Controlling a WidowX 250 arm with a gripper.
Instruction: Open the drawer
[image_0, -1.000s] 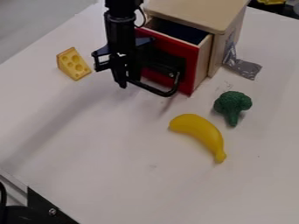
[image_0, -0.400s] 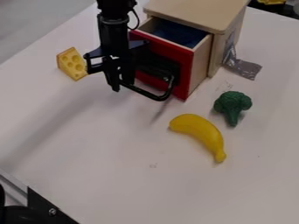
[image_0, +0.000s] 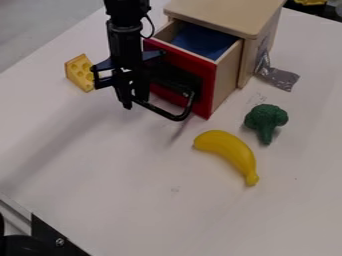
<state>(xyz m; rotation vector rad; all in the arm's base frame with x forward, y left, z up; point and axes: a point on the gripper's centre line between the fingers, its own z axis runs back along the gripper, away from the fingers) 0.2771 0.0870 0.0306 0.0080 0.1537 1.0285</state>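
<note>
On the white worktop (image_0: 127, 195), a wooden cabinet (image_0: 227, 14) stands by the far corner, its red-fronted drawer (image_0: 208, 87) partly out. The gripper (image_0: 134, 103) is at the handle (image_0: 175, 118); whether spread or pinching, one cannot tell. Banana (image_0: 229, 150), broccoli (image_0: 266, 117) and cheese (image_0: 80, 74) lie nearby.

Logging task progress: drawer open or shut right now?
Open, at least partway: the drawer's red front stands out from the wooden cabinet, exposing the blue interior.

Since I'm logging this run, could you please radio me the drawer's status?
Gripper at the handle. Drawer partly open, blue inside. Banana near its front corner, not touching.
</note>
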